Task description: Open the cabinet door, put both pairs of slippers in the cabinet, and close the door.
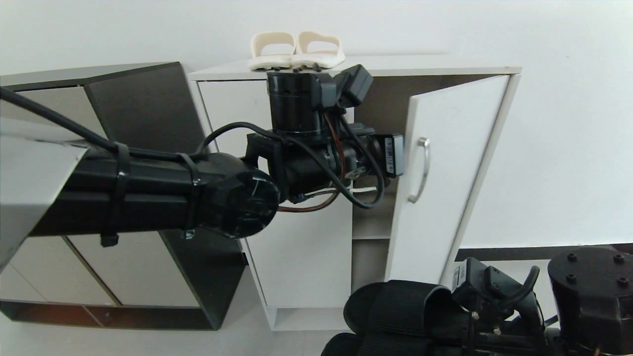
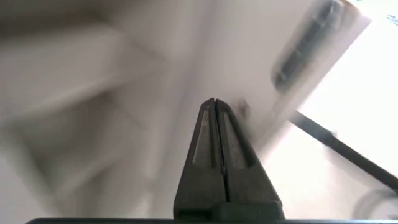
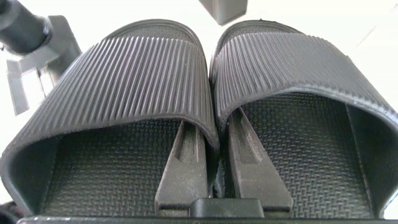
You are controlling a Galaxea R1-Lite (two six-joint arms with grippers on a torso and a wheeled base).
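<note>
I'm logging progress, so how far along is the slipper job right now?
Done: the white cabinet door stands open. In hand: the right gripper clamps the black ribbed rubber slippers. Left: the cream slippers sit on the cabinet top, and the door needs closing.

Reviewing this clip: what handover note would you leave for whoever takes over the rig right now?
Left gripper: shut, empty, at the cabinet opening by the open cabinet door.
Right gripper: shut on the black slippers, pinching their inner walls together, low in front of the cabinet.
White slippers: side by side on the cabinet top.
Done: door open, black pair in hand.
Left: put both pairs inside, then close the door.
</note>
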